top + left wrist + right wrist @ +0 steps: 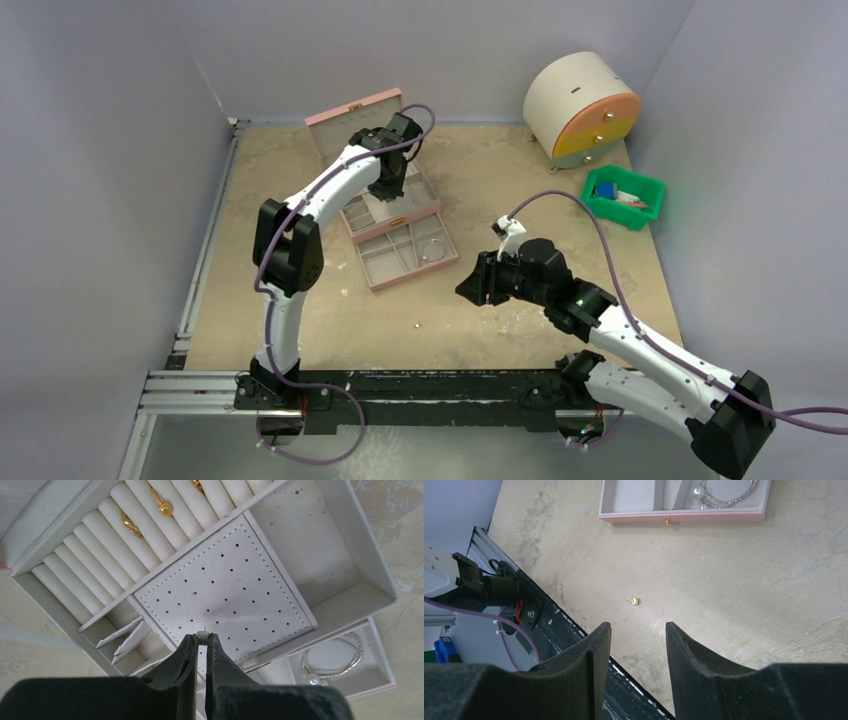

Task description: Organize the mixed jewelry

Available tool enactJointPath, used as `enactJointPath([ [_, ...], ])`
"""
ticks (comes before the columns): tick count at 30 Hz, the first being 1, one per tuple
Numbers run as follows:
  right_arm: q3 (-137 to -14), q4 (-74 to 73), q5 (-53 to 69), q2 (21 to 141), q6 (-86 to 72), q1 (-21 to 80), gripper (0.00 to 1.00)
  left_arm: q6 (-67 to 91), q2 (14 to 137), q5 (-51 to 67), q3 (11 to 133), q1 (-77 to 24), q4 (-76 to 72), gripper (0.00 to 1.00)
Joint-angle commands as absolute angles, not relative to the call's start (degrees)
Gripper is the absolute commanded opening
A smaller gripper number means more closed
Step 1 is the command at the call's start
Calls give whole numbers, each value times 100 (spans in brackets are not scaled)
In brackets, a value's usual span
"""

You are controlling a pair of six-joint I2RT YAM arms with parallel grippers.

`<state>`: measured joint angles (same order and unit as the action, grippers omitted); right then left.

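My left gripper (202, 636) is shut on a tiny stud earring (202, 635), its pin pointing at the white perforated pad (225, 587) of the open pink jewelry box (392, 212). Gold rings (131, 525) sit in the cream ring rolls (100, 555). A silvery bracelet with pearl beads (334, 656) lies in the lower drawer and also shows in the right wrist view (726, 494). My right gripper (638, 630) is open and empty, hovering above a gold stud (634, 601) that lies loose on the table; the stud also shows in the top view (417, 324).
A green bin (624, 197) with blue items stands at the back right beside a round cream, orange and yellow drum (582, 108). The black base rail (400, 385) runs along the near edge. Grey walls close in on both sides.
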<state>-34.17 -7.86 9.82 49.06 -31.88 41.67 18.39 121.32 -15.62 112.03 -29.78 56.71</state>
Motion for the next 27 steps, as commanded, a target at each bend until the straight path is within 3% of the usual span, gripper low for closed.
enactJointPath([
  [1,-3683,-651,1002,4941,-3111,4166,47,1775,12169,-1529,11399,-2927,5590,0],
  [27,-3647,-653,1028,4947,-3129,4170,47,1767,12268,-1361,11165,-2908,5458,0],
])
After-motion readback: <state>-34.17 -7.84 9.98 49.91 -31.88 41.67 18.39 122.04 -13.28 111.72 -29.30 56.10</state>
